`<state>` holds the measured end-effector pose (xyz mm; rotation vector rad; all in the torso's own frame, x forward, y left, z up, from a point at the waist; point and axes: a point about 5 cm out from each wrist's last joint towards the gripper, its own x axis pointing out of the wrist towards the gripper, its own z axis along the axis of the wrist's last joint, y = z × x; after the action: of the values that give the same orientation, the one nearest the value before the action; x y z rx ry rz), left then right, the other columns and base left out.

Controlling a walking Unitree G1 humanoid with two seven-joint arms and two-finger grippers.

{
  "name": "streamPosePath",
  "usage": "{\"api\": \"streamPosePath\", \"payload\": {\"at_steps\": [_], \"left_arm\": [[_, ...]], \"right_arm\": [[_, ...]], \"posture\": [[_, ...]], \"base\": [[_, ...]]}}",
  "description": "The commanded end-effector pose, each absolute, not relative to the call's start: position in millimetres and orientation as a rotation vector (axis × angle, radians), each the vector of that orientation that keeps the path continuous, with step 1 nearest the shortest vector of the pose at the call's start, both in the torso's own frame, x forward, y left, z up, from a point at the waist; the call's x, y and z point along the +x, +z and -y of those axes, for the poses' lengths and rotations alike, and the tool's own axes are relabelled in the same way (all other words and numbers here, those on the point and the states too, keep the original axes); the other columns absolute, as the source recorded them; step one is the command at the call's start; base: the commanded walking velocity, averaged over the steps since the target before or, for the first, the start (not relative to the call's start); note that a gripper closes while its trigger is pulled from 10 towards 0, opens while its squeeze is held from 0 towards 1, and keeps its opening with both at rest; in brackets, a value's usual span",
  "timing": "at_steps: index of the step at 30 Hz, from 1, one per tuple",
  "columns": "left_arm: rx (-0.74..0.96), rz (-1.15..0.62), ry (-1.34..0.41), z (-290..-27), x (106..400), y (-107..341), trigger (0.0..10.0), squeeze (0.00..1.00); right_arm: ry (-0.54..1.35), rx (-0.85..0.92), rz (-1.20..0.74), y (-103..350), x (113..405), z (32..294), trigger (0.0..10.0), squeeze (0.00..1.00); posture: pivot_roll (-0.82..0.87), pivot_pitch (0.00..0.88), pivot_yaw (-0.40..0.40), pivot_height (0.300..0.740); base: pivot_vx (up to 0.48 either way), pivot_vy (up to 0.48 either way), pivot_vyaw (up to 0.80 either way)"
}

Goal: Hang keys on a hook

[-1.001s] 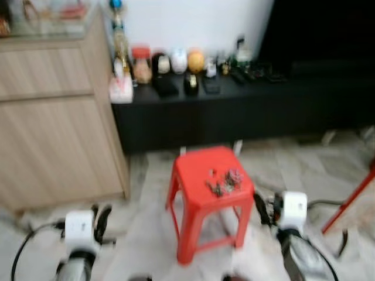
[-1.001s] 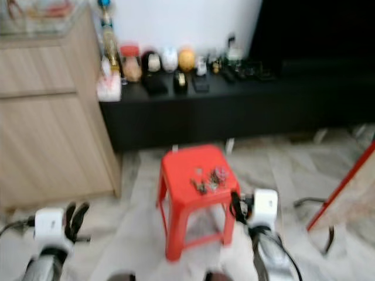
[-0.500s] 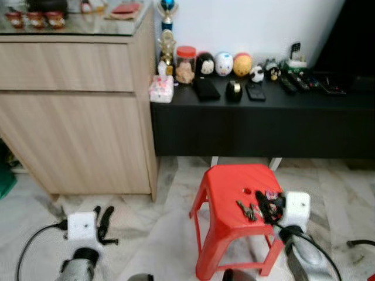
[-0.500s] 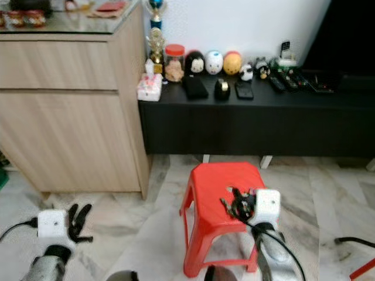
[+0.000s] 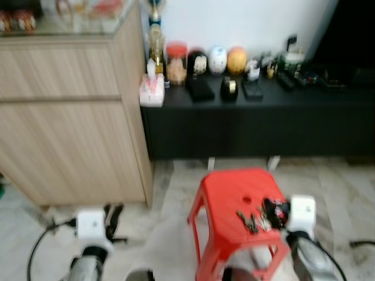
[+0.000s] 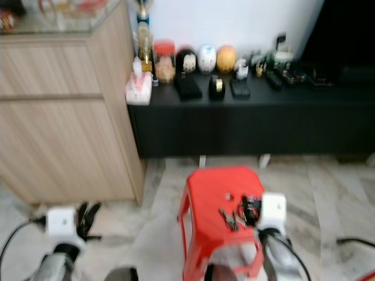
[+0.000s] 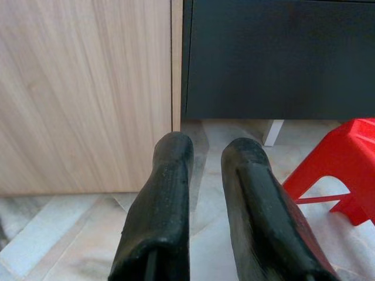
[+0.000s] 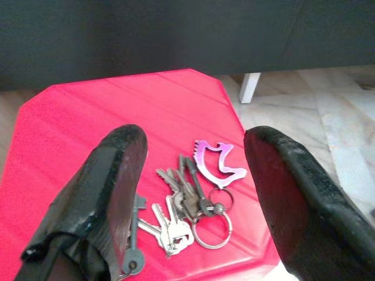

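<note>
Standing against the back of the room, a tall light-wood cabinet [image 5: 64,111] fills the robot's left side, with small items blurred on its glass top. Beside it, along a white wall, runs a long low black TV console [image 5: 258,120]. Its top carries a row of objects: a tissue box [image 5: 151,89] at the cabinet end, a red-lidded jar [image 5: 176,62], round figurines in black, white and orange, and dark remote controls [image 5: 304,79] further right; the finer details are too blurred to tell.

On the pale marble floor [image 6: 328,193] in front of the console stands a red plastic stool [image 5: 237,219] with a small hole in its seat. A bunch of keys [image 8: 187,208] lies flat on the stool's seat, near its front right corner. The bunch holds several silver keys, a dark key, a metal ring and a purple carabiner-style clip [image 8: 218,164].

The right tool [image 8: 193,193] hovers just above the keys, its two black fingers [image 8: 111,187] spread wide apart, one on either side of the bunch, not touching it.

The left tool [image 7: 205,193] is held over the floor at about seat height, well left of the stool and facing the cabinet's base. Its two fingers sit close together with a narrow gap between them, holding nothing.
</note>
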<state>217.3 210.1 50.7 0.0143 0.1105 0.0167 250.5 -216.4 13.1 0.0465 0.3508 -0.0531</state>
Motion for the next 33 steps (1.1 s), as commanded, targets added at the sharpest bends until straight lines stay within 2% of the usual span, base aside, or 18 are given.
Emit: {"api": "streamPosePath", "payload": {"at_steps": [1,10,17,19,25,27,33], "left_arm": [[0.017,-0.118,0.018,-211.9,214.7,50.6,10.0,0.00],[0.011,-0.112,0.023,-210.6,216.2,51.4,10.0,0.00],[0.019,-0.103,0.043,-214.9,213.1,52.4,10.0,0.00],[0.019,-0.106,0.053,-216.4,209.4,51.8,10.0,0.00],[0.021,-0.109,0.054,-215.7,205.8,51.4,10.0,0.00],[0.026,-0.107,0.048,-216.1,202.4,54.0,10.0,0.00],[0.035,-0.108,0.041,-217.1,199.2,57.0,10.0,0.00]], "right_arm": [[-0.034,0.066,-0.345,13.5,254.3,211.3,10.0,0.00],[0.063,-0.074,-0.359,12.8,255.5,202.1,10.0,0.00],[0.103,-0.064,-0.364,12.4,256.2,201.7,10.0,0.00],[0.112,-0.108,-0.394,8.6,256.1,202.0,10.0,0.00],[0.115,-0.088,-0.424,3.0,259.0,199.5,10.0,0.00],[0.202,-0.032,-0.440,-1.2,263.0,183.1,10.0,0.00],[0.228,0.035,-0.489,-8.2,270.3,168.9,10.0,0.00]], "posture": [[0.01,0.000,-0.056,0.613],[0.01,0.000,-0.077,0.613],[0.04,0.000,-0.114,0.593],[0.04,0.000,-0.117,0.593],[0.06,0.000,-0.118,0.593],[0.08,0.000,-0.123,0.593],[0.10,0.000,-0.116,0.593]], "base": [[0.000,0.000,0.00],[0.000,0.000,0.00],[0.000,0.000,0.00],[0.000,0.000,0.00],[0.000,0.000,0.00],[0.000,0.000,0.00],[0.000,0.000,0.00]]}}
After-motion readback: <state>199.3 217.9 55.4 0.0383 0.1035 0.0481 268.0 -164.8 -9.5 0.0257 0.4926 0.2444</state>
